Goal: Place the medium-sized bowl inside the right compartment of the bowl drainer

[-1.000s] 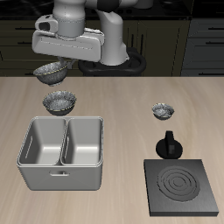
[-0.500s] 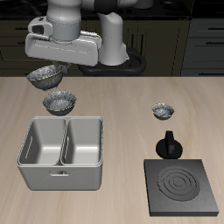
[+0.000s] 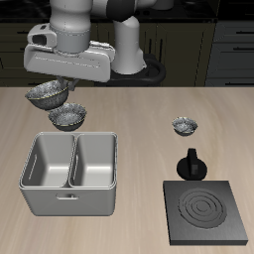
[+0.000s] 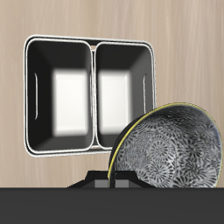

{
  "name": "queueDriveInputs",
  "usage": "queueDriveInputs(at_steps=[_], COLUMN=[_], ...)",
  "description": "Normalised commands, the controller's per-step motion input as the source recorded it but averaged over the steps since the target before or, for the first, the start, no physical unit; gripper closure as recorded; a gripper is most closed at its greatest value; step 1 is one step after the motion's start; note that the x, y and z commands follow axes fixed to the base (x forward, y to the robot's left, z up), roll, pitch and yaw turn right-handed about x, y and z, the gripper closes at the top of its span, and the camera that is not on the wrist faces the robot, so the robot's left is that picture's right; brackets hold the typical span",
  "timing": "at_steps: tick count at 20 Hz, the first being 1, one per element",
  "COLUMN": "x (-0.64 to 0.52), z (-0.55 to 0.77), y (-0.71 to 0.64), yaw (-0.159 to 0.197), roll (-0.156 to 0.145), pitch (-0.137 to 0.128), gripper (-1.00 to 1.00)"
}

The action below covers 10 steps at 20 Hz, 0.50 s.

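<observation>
My gripper (image 3: 58, 87) is shut on the rim of the medium-sized bowl (image 3: 46, 94), a silvery-grey bowl with a dark speckled inside. It holds the bowl tilted in the air, above the table and behind the bowl drainer (image 3: 42, 202). In the wrist view the bowl (image 4: 171, 149) hangs at my fingers (image 4: 109, 182), and the bowl drainer (image 4: 91, 44) lies below with both wells empty. The slightly larger similar bowl (image 3: 67, 117) sits on the table just behind the drainer. The smallest bowl (image 3: 184, 125) stands apart, behind the black pot.
A flat black stove plate (image 3: 206, 211) lies near the table's front edge. A small black pot (image 3: 190, 164) stands just behind it. The robot's base (image 3: 124, 69) is at the table's back.
My gripper has come down and toward the table's front with the bowl, moving away from the table's middle. The bowl now hangs beside the larger bowl. Nothing else has moved.
</observation>
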Motion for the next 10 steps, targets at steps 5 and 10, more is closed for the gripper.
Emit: queueDriveInputs(at_steps=[5, 10], x=[0.34, 0.25], z=[0.00, -0.05], y=[0.07, 0.01], yaw=[0.022, -0.008], roll=[0.040, 0.007], pitch=[0.014, 0.015], gripper=[1.00, 1.00])
